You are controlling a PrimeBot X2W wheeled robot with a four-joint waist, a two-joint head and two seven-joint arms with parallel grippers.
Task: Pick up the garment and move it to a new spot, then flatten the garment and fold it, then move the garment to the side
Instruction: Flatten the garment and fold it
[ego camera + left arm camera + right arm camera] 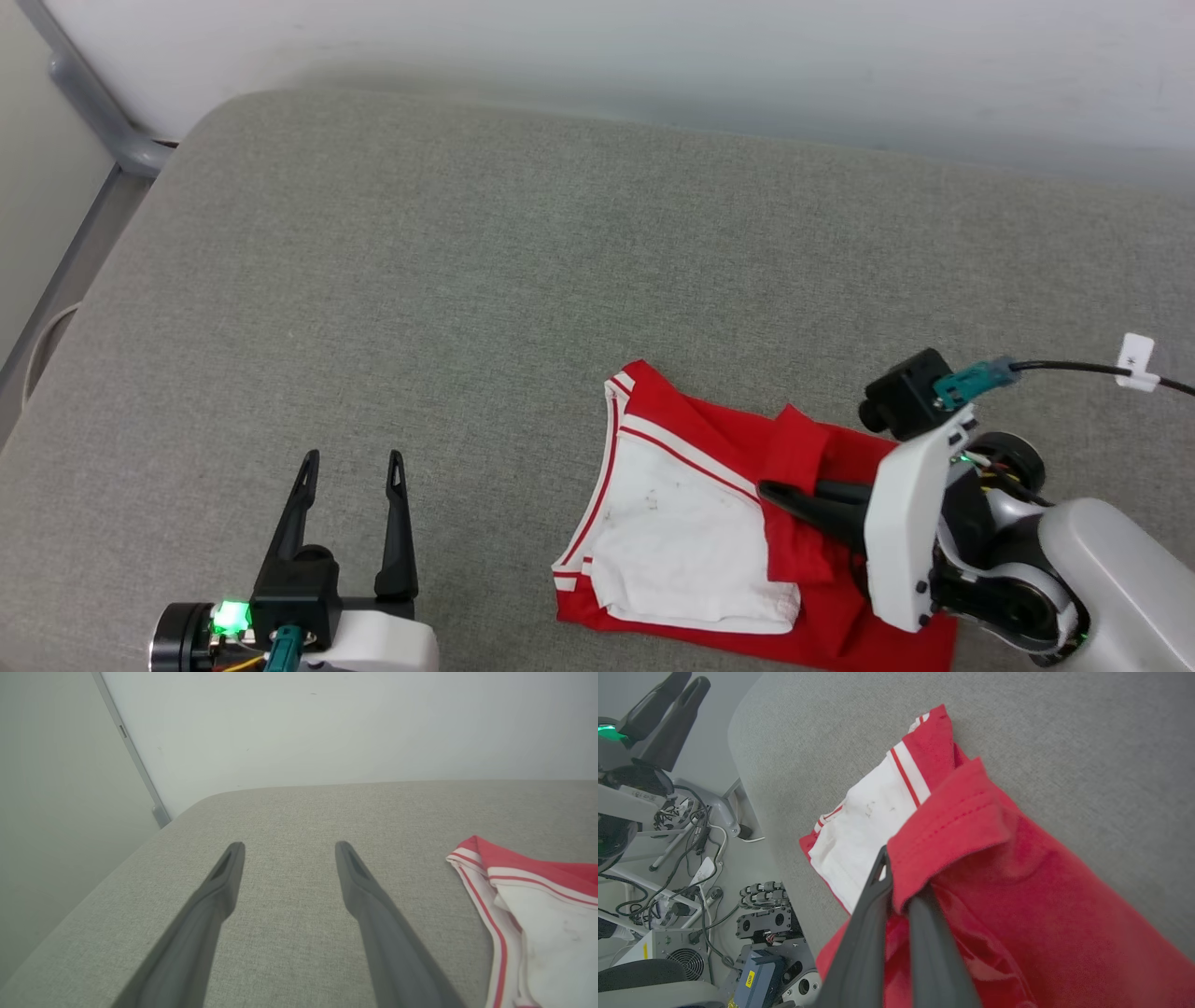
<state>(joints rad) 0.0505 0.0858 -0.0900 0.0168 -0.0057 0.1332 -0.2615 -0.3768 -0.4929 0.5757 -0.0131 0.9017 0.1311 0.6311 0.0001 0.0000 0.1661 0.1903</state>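
The garment [695, 537] lies folded on the grey padded surface [467, 280], at the lower right in the head view. Its red body is partly covered by a white sleeve with red-and-white striped trim. The letters and number are hidden. My right gripper [780, 493] is shut on a raised red hem fold of the garment [1041, 896], with one finger over the cloth and one under it [896, 882]. My left gripper [353, 462] hovers open to the left of the garment [537, 914], nothing between its fingers [289, 849].
A pale wall rises behind the padded surface, and a grey metal rail [93, 112] runs down at the far left. Past the surface's near edge, the right wrist view shows cables and equipment [691, 896] on the floor, and my left gripper [668, 700].
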